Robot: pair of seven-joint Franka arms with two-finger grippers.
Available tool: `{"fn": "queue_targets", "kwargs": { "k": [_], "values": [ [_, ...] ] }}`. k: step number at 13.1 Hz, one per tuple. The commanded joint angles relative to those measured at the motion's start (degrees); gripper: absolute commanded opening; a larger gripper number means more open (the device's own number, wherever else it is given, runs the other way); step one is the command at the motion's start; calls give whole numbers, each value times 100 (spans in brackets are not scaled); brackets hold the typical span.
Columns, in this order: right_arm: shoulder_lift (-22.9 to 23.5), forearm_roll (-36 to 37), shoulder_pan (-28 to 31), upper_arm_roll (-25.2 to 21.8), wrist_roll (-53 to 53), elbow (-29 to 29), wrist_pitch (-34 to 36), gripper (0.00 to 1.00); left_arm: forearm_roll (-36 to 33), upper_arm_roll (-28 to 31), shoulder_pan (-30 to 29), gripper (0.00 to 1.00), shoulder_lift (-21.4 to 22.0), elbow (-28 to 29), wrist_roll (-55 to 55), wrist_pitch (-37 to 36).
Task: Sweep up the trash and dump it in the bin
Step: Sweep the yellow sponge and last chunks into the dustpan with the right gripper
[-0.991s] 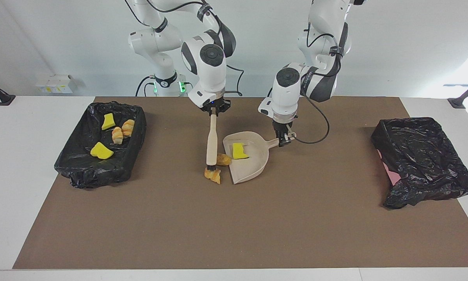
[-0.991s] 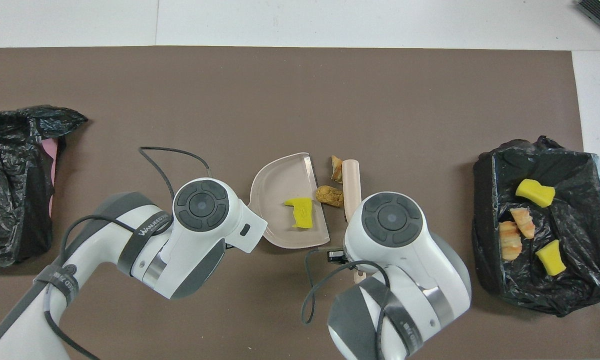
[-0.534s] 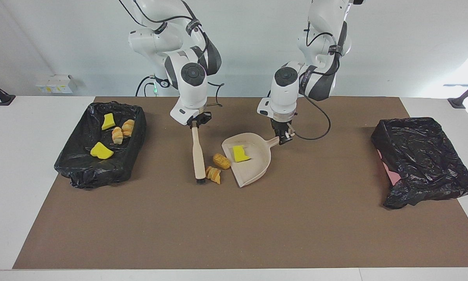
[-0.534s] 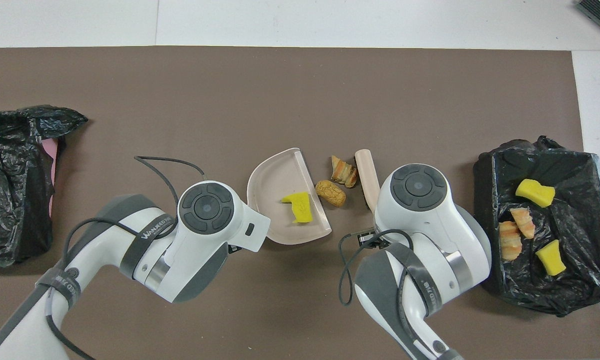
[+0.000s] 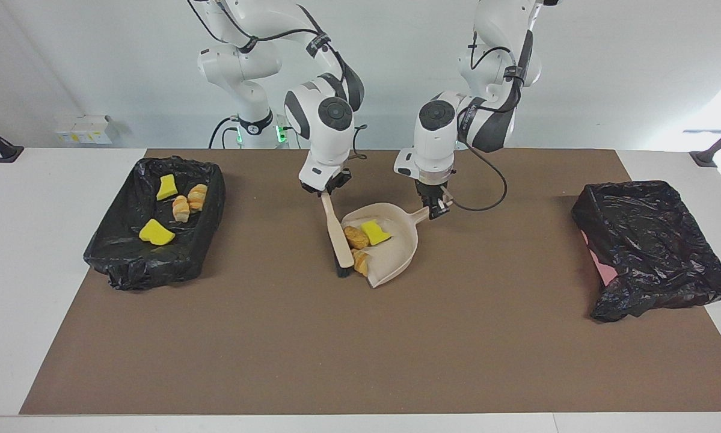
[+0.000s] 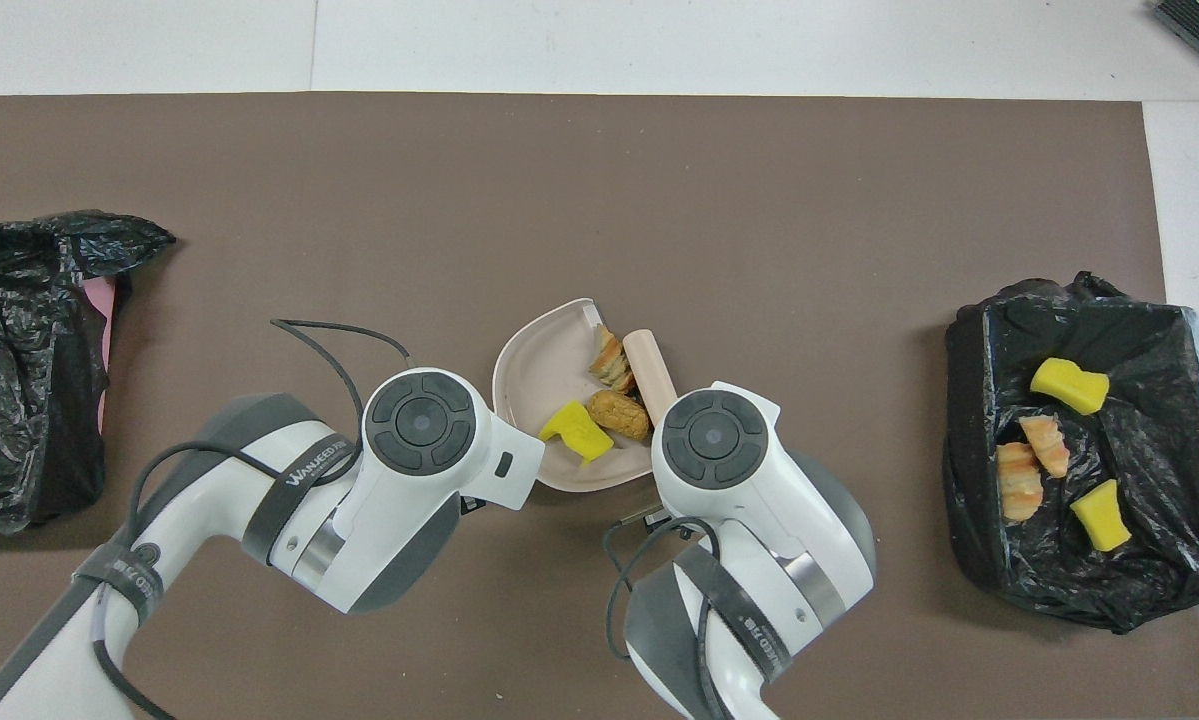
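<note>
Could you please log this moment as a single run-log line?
right gripper: shut on brush, at dustpan mouth | left gripper: shut on dustpan handle | dustpan: three trash pieces | bin: four pieces

A brown mat (image 5: 360, 337) covers most of the white tabletop (image 5: 23, 240). A second black bag (image 5: 652, 246) sits at the left arm's end with a bit of pink showing at its side. A small white box (image 5: 86, 129) sits near the wall.
</note>
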State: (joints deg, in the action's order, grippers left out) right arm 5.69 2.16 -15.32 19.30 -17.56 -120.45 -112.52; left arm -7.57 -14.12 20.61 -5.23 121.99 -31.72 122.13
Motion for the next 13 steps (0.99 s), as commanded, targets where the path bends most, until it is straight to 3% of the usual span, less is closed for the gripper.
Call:
{"fn": "queue_targets", "kwargs": {
  "k": [1, 5, 8, 11, 13],
  "values": [
    [37, -529, -224, 30, 16, 91, -226, 0, -34, 68, 49, 0, 198, 255, -219, 118],
    [-68, -497, -173, -13, -63, 495, 308, 0, -8, 59, -283, 0, 102, 256, -816, 566],
    [-340, -488, 133, -23, -98, 847, 906, 0, 535, 77, -609, 0, 5, 116, -1685, 523],
    [-568, -593, 91, 21, -604, 673, 1048, 0, 616, 68, -891, 0, -13, -147, -1881, 357],
    [-849, -698, -180, 30, -862, 322, 987, 0, 616, 77, -1093, 0, -91, -735, -2064, -292]
  ]
}}
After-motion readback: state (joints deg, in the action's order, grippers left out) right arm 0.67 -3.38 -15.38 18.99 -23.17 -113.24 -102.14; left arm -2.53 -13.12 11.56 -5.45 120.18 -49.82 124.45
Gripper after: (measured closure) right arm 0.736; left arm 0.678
